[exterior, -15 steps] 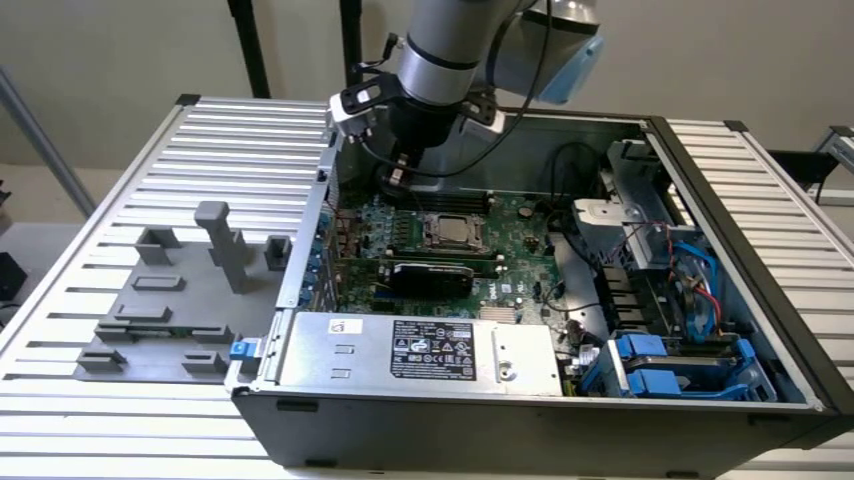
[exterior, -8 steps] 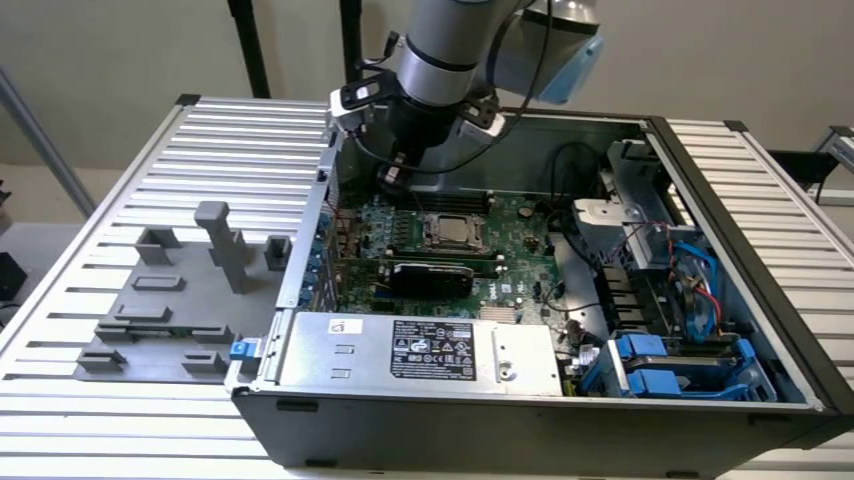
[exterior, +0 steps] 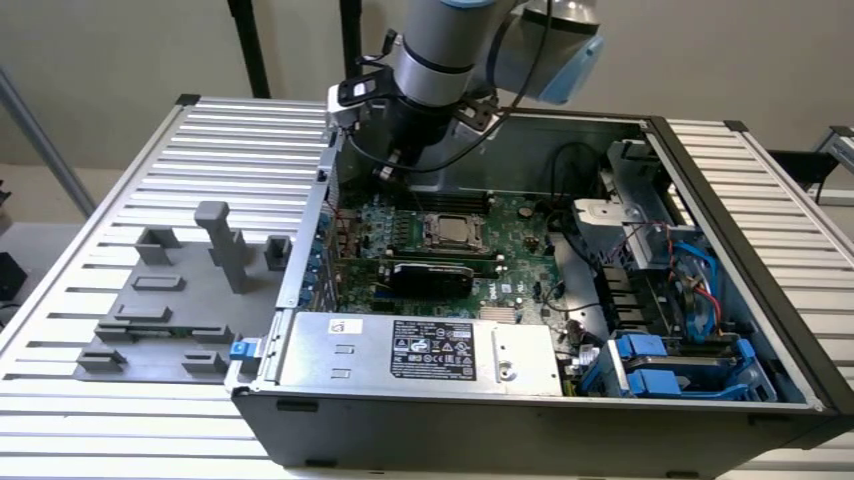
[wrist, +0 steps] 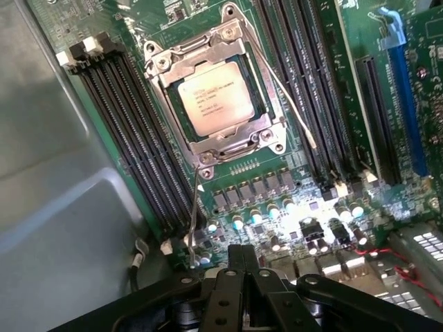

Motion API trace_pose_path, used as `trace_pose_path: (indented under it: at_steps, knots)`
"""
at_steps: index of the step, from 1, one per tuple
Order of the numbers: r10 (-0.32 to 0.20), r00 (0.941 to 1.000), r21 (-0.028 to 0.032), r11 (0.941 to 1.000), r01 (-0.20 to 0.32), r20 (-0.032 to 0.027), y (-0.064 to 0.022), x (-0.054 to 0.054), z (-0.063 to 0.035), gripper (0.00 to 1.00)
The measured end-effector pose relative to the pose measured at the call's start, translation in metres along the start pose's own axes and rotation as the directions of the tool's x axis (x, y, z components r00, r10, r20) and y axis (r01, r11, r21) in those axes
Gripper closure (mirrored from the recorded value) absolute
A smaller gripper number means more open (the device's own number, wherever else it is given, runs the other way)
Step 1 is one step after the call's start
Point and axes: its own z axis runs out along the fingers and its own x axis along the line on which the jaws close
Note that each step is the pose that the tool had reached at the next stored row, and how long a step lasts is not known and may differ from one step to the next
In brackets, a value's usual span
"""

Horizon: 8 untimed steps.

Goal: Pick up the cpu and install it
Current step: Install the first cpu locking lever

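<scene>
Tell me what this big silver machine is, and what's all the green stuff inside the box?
The silver tube is a robot arm. One picture is taken from off to the side. The other comes from a camera on the arm's wrist, looking down past its black fingers.

The big box is an open computer case on a ribbed metal table. The green sheet inside is the motherboard, which joins all the computer's parts. The pale square chip is the cpu, sitting in its metal-framed socket.

The fingers are shut together and hold nothing. They hover above the board near the socket. At the exterior view's left lies a grey tray with holders.
</scene>
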Motion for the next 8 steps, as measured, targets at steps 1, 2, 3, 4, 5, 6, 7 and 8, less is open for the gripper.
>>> trace_pose_path:
  at_steps: [1,2,3,4,5,6,7,8]
  knots:
    - [0.006,1.0000,0.0027,1.0000,-0.006,-0.0081,-0.0005,-0.0002,-0.0001,0.89]
    - [0.012,0.9998,0.0055,0.9999,-0.012,-0.0156,-0.0010,-0.0003,-0.0003,0.89]
    - [0.018,0.9996,0.0083,0.9998,-0.018,-0.0220,-0.0015,-0.0005,-0.0005,0.89]
    - [0.025,0.9993,0.0110,0.9996,-0.024,-0.0285,-0.0019,-0.0007,-0.0007,0.89]
    - [0.031,0.9989,0.0137,0.9994,-0.031,-0.0348,-0.0023,-0.0008,-0.0009,0.89]
    - [0.038,0.9984,0.0163,0.9992,-0.038,-0.0408,-0.0027,-0.0009,-0.0011,0.89]
    - [0.046,0.9979,0.0188,0.9988,-0.045,-0.0467,-0.0030,-0.0011,-0.0011,0.89]
    - [0.053,0.9972,0.0212,0.9984,-0.052,-0.0527,-0.0033,-0.0012,-0.0011,0.89]
